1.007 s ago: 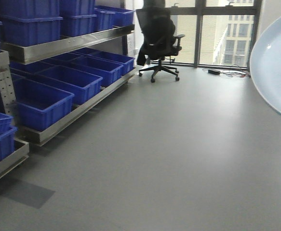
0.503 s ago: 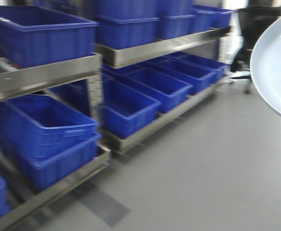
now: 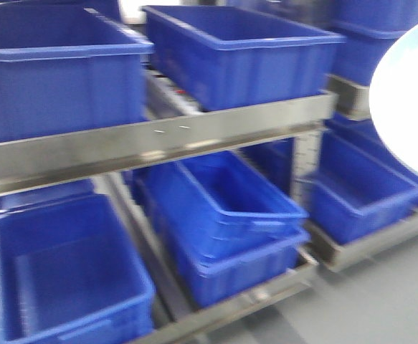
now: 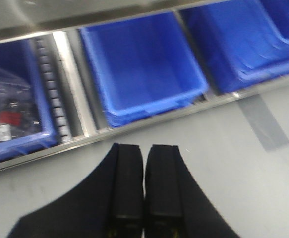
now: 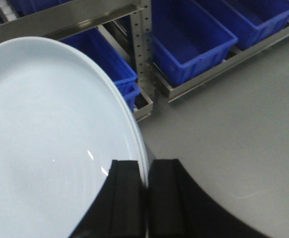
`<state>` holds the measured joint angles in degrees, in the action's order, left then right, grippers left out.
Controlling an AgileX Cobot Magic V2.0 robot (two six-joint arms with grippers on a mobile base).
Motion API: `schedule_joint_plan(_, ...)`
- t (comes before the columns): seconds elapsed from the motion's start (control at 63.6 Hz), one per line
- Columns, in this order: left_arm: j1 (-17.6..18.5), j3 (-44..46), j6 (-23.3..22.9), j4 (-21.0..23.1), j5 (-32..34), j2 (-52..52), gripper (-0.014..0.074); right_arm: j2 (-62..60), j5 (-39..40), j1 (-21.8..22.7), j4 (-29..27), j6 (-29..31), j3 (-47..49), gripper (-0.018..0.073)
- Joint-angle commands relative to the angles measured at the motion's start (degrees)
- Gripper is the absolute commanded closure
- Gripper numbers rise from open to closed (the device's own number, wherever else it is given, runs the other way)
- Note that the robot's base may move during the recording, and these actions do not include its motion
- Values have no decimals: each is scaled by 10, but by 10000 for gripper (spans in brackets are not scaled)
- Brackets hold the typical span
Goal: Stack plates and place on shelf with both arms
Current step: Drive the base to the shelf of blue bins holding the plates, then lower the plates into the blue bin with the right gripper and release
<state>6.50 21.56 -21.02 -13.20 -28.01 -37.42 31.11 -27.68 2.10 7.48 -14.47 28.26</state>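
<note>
Front view: blurred; blue bins [image 3: 51,79] fill a steel rack, two on the upper level and more below.
Shelf [image 3: 158,140]: its brushed front strip runs across under the upper bins, with two small screws near the middle.
Plate [image 3: 409,100]: a pale curve at the right edge of the front view, in front of the rack's right-hand bins and cut off by the frame.
Left wrist view: a bin holding clear bags at left, an empty bin in the middle, stacked bins at right, all on the rack's lowest level; grey floor [image 4: 223,163] below them, with a darker tape patch [image 4: 264,122] at right.
My left claw [image 4: 144,198]: fingers slightly apart, nothing between them, hanging over the floor.
Right wrist view: the plate fills the left half, tilted; a perforated post [image 5: 143,49] stands behind it, more bins right of that, bare floor at right.
My right claw [image 5: 146,198]: clamped on the plate's rim, one finger on each side.
Plate count: the rim shows a doubled line; I cannot tell whether I hold one or two.
</note>
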Motion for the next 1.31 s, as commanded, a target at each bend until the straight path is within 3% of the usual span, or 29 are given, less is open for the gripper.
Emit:
schedule_joint_plan(0.0,-2,16,-7,-5,37,-2,500,2,55,4,4,-2,19,502)
schedule_joint_plan(1.29,-2,16,-7,-5,37,-2,500,2,55,4,4,-2,19,502)
